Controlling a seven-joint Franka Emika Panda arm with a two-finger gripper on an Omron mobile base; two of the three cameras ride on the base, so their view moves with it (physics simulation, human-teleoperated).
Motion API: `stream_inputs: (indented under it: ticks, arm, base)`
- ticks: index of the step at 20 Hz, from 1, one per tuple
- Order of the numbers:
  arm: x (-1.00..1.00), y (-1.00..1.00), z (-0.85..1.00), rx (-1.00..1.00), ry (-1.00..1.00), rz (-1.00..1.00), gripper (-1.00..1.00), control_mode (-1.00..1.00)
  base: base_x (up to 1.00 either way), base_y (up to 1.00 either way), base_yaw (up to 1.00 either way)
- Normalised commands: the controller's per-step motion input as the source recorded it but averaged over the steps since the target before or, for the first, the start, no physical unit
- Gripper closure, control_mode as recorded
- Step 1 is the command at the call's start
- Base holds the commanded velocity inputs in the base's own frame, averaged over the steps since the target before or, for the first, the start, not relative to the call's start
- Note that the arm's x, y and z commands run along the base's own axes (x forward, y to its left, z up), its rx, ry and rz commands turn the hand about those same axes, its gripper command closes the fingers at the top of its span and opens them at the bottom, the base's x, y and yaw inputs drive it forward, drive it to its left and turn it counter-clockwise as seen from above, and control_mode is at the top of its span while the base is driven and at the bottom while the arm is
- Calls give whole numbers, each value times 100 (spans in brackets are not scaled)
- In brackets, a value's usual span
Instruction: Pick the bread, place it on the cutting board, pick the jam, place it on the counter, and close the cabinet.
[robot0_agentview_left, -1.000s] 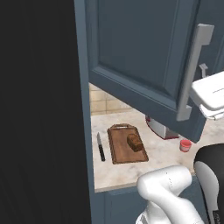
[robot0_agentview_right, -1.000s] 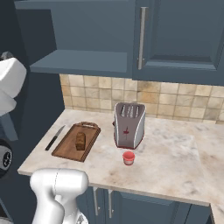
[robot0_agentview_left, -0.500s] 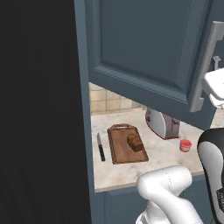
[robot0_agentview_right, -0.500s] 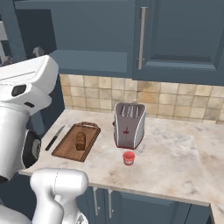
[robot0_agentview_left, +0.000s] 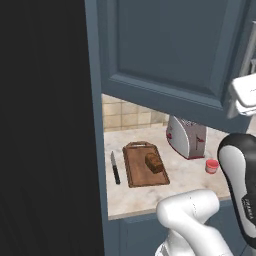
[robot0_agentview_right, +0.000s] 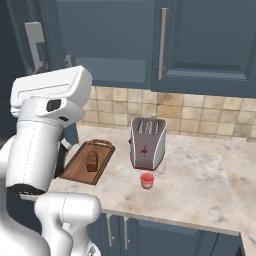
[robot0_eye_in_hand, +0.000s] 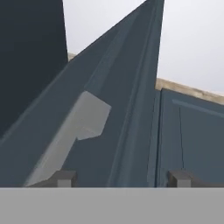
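The bread (robot0_agentview_left: 154, 162) lies on the cutting board (robot0_agentview_left: 138, 169), a dark-brown board at the centre of the left base view with its handle cut-out at the far end, toward the tiled wall. In the right base view the same loaf chunk (robot0_agentview_right: 92, 160) sits near the middle of the board (robot0_agentview_right: 79, 167), left of centre in the frame. A black-handled knife (robot0_agentview_left: 115, 168) lies on the tabletop (robot0_agentview_left: 185, 172) just beside the board's left edge, apart from it. The jam (robot0_agentview_left: 212, 166) stands upright on the tabletop at the right of the left base view, in front of the silver toaster (robot0_agentview_left: 186, 137); in the right base view the red jar (robot0_agentview_right: 146, 180) is at lower centre, just in front of the toaster (robot0_agentview_right: 147, 143) and not touching it. The cabinet (robot0_agentview_left: 170, 50) door is swung out and takes up the upper part of the left base view, its light-grey bar handle (robot0_agentview_left: 249, 50) at the right edge. In the hand view the claw (robot0_eye_in_hand: 121, 178) shows its 2 dark fingertips (robot0_eye_in_hand: 64, 177) at the bottom, spread apart on either side of the door's edge, the left one just below the grey handle (robot0_eye_in_hand: 72, 134); I cannot tell whether either tip touches the door or handle.
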Motion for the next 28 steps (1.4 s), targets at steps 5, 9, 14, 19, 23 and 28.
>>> stream_inputs:
  ticks: [5,9,14,19,23,28]
  arm:
    - [69,-1,-7,0,-3,-6,-100,-100]
    - [67,0,-8,0,-2,-6,-100,-100]
    - [65,0,-6,0,-1,-7,-100,-100]
    - [63,0,-9,0,-1,-7,-100,-100]
    - [66,0,-9,0,-2,-6,-100,-100]
    - [68,0,-7,0,-2,-6,-100,-100]
  base:
    - [0,0,0]
    - [0,0,0]
    - [0,0,0]
    - [0,0,0]
    - [0,0,0]
    - [0,0,0]
